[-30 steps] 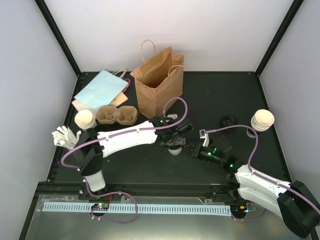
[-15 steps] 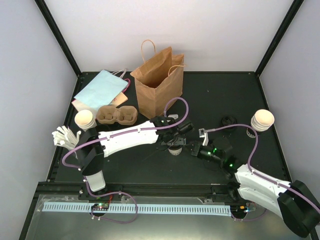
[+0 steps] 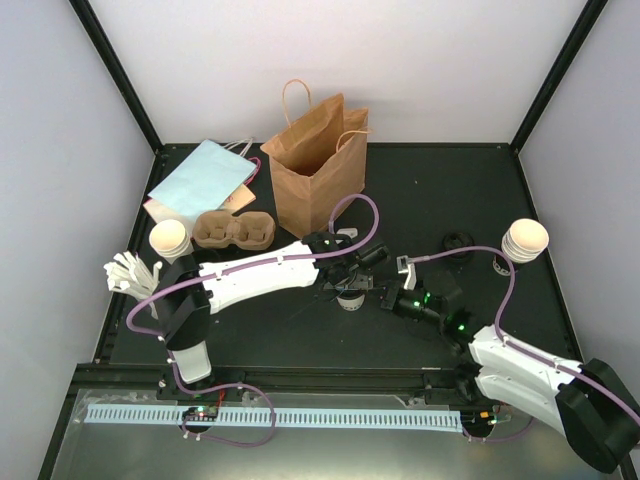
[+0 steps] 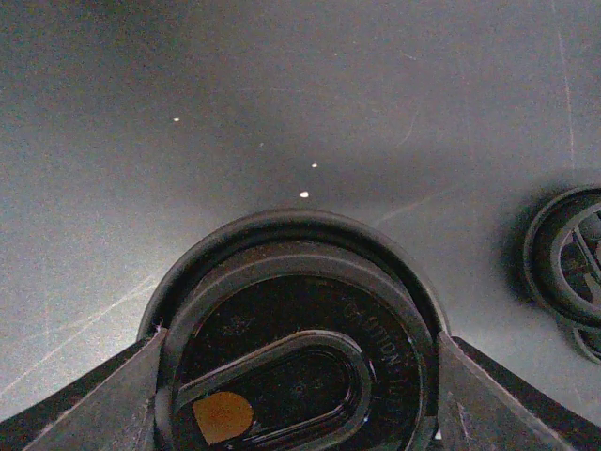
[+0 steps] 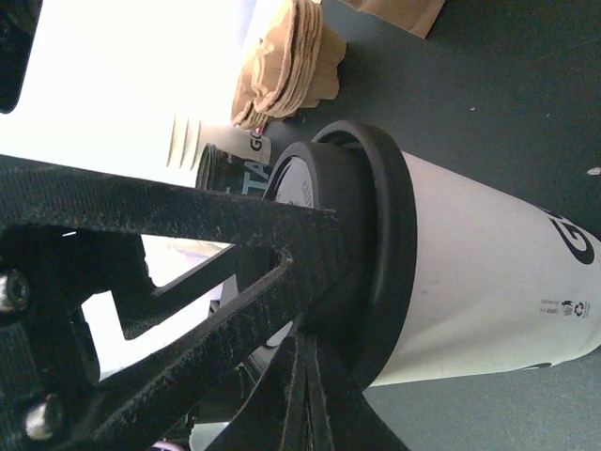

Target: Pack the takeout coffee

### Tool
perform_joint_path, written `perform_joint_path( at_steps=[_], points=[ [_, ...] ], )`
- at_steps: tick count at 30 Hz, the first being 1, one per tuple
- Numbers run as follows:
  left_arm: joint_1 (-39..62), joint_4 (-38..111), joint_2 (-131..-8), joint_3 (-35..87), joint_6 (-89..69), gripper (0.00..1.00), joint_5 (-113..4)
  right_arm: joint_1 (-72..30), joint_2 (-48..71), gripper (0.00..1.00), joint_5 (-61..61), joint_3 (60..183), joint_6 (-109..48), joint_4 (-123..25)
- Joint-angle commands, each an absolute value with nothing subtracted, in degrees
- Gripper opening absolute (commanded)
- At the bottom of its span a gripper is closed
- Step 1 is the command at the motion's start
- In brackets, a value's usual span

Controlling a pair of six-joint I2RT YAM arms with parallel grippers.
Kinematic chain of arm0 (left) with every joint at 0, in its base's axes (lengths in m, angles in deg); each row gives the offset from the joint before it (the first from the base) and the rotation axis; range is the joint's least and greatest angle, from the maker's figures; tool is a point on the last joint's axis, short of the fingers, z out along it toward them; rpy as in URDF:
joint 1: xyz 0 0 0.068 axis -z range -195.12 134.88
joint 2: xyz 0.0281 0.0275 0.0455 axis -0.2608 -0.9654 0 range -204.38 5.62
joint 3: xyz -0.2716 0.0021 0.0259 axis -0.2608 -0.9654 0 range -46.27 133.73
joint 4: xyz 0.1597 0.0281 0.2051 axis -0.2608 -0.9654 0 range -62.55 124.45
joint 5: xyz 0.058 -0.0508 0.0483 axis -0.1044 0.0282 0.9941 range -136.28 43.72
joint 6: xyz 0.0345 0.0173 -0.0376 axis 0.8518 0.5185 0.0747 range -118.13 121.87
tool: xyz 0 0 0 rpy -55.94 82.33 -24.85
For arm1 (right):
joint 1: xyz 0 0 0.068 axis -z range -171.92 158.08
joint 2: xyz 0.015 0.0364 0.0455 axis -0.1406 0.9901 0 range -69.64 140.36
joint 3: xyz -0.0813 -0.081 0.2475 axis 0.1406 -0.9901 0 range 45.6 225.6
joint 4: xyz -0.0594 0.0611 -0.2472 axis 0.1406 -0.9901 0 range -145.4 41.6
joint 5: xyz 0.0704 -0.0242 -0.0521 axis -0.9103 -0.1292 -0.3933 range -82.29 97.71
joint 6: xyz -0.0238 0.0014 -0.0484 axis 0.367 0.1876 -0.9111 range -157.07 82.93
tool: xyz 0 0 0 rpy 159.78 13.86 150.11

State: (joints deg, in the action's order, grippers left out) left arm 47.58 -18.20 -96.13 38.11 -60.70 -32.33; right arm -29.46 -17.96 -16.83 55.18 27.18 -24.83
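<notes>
A coffee cup (image 3: 349, 300) stands upright at the table's middle. In the right wrist view its body is white (image 5: 488, 272) with a black lid (image 5: 380, 263). My left gripper (image 3: 350, 283) comes down on it from above. In the left wrist view the round black lid (image 4: 296, 348) sits between my two fingers, and both touch its sides, so my left gripper (image 4: 299, 385) is shut on it. My right gripper (image 3: 376, 296) meets the cup from the right. Its fingers (image 5: 235, 221) converge on the lid's raised edge, and my right gripper (image 5: 319, 282) looks shut there.
An open brown paper bag (image 3: 318, 170) stands behind the cup. A cardboard cup carrier (image 3: 233, 230), a cup stack (image 3: 169, 240), a pale-blue bag (image 3: 200, 180) and white cutlery (image 3: 125, 270) lie at the left. Spare black lids (image 3: 458, 242) and another cup stack (image 3: 525, 240) are at the right.
My right gripper has slid a little left, closing onto the cup. My left arm and the cup have stayed nearly still.
</notes>
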Motion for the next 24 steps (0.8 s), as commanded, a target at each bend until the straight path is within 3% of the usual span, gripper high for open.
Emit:
perform_joint_path(
  at_steps=[1,16,24],
  points=[
    [48.8,-19.2,-98.6,39.1,-60.9,0.72,-36.2,-29.8,-16.9,0.01,-12.5,57.0,27.2,-32.5],
    [49.0,-18.8,-99.2,39.5,-60.3,0.72,-36.9,-31.4,-12.2,0.01,-8.4,52.2,28.6,-39.7],
    [49.0,-19.0,-99.4,39.8,-59.9,0.72,-36.8,-31.5,-17.1,0.01,-7.8,55.3,25.4,-43.4]
  ],
)
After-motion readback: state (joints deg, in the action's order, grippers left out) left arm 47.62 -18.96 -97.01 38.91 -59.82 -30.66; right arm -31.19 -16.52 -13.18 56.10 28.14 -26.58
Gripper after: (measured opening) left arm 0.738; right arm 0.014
